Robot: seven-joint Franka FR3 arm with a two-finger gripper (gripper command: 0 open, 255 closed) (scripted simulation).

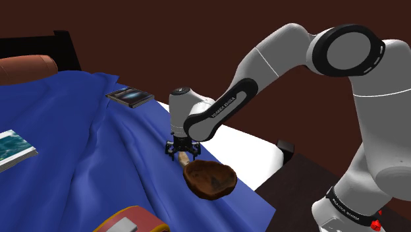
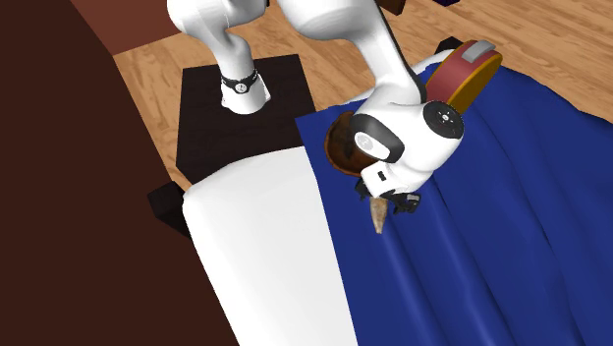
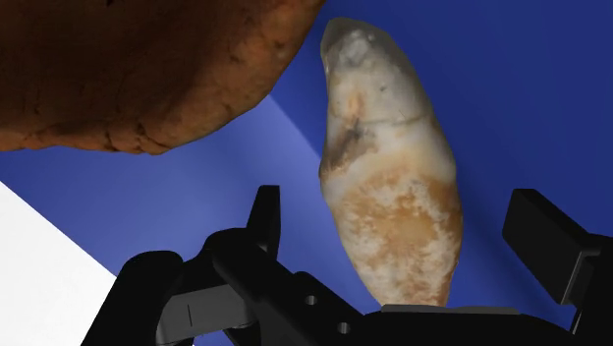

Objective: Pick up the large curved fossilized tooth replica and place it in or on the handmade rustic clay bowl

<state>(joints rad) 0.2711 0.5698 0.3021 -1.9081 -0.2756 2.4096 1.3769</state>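
A cream and tan curved tooth (image 3: pixel 393 197) lies on the blue bedcover (image 1: pixel 79 151), close beside the rough brown clay bowl (image 1: pixel 211 179). My gripper (image 3: pixel 403 236) hangs over the tooth, open, with a black finger (image 3: pixel 263 218) on each side and a gap between each finger and the tooth. In the shoulder view the gripper (image 1: pixel 180 150) is just up-left of the bowl, with the tooth (image 1: pixel 184 158) poking out under it. In the second exterior view the tooth (image 2: pixel 378 216) points down from the gripper (image 2: pixel 395 204), and the bowl (image 2: pixel 340 147) sits behind the wrist.
A dark framed book (image 1: pixel 130 97) lies further back on the cover, and a picture (image 1: pixel 13 148) lies at the shoulder view's left. A red and yellow object (image 1: pixel 128 221) sits near the front. White sheet (image 2: pixel 265 256) borders the cover, and a dark nightstand (image 2: pixel 246 118) holds the arm's base.
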